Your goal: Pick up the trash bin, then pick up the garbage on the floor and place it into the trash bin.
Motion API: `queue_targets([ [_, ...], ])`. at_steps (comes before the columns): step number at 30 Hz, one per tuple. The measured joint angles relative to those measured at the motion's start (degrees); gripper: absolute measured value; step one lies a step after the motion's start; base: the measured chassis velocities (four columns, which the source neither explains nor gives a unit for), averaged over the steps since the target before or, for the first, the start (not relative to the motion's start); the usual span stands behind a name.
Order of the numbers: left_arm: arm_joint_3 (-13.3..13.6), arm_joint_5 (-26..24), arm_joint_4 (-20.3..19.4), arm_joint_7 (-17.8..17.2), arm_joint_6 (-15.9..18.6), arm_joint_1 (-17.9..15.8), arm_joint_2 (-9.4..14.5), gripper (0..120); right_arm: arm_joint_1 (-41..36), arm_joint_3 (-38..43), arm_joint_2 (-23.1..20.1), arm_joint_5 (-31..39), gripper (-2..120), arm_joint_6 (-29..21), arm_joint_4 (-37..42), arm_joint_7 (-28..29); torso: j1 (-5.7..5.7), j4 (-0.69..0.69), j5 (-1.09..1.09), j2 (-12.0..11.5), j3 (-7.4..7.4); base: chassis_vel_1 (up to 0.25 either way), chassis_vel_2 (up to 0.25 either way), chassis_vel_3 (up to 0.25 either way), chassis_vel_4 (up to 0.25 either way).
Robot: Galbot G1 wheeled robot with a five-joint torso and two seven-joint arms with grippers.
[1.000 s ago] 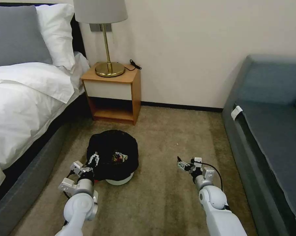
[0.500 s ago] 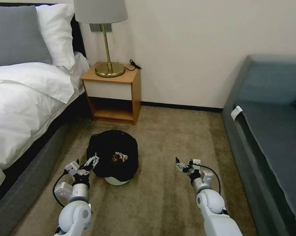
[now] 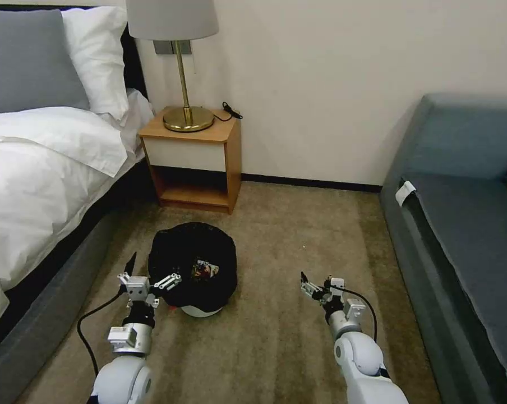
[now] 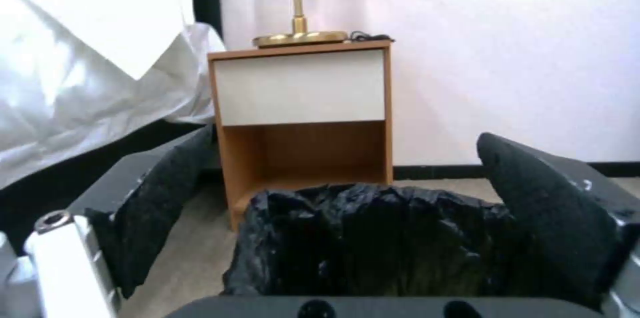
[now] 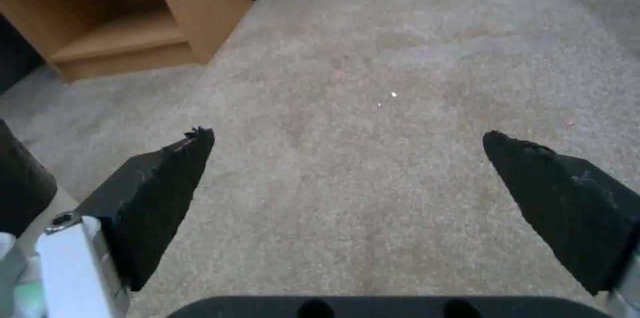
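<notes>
Left end effector [image 3: 152, 274] hovers with fingers spread wide, level with the near left side of the trash bin [image 3: 193, 268], which stands on the floor [image 3: 276, 336] before the nightstand [image 3: 193, 163]. Right end effector [image 3: 315, 283], also spread apart, hangs above bare carpet, well apart from the bin.

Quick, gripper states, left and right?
Left gripper: open, empty, at the trash bin.
Right gripper: open, empty, over the floor.

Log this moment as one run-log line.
left gripper: open, beside black-bagged white trash bin | right gripper: open, over beige carpet floor | bin: on floor
</notes>
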Motion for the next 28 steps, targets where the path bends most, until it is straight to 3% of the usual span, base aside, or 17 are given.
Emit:
queue_targets([
  [17,4.3,4.9,1.7,-0.1,-0.2,-2.8,-2.6,100,0.0,2.3,3.7,0.7,100,2.8,0.1,0.7,0.0,0.0,0.0,0.0,0.0,0.0,0.0,0.0,0.0],
  [28,5.0,5.7,1.9,0.1,-0.2,-3.0,-2.8,100,-0.6,3.0,4.4,1.3,100,2.5,0.9,0.6,0.0,0.0,0.0,0.0,0.01,0.0,0.0,0.0,0.0],
])
